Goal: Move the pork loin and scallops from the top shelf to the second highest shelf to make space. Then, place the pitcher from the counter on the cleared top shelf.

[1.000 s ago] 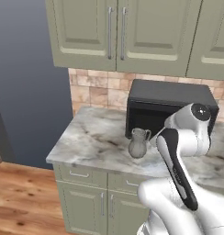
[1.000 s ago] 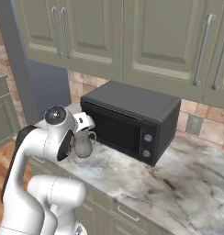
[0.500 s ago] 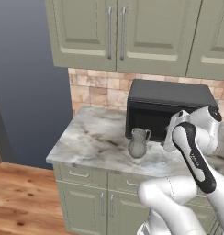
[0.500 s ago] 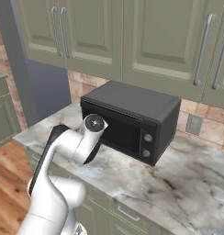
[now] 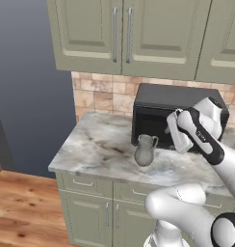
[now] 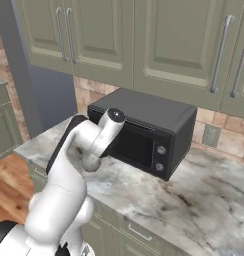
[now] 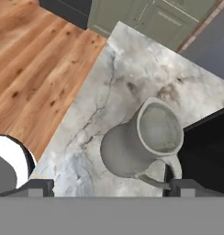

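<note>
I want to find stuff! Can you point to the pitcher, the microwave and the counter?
pitcher (image 5: 145,152), left base view, on its round belly.
microwave (image 6: 144,111), right base view, on its dark top.
counter (image 7: 123,59), hand view, on bare marbled stone.

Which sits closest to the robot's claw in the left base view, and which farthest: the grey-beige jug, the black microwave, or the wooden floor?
1. Black microwave, right behind the open gripper.
2. Grey-beige pitcher, on the marbled counter, to the claw's left and lower.
3. Wooden floor, far below at lower left.
</note>
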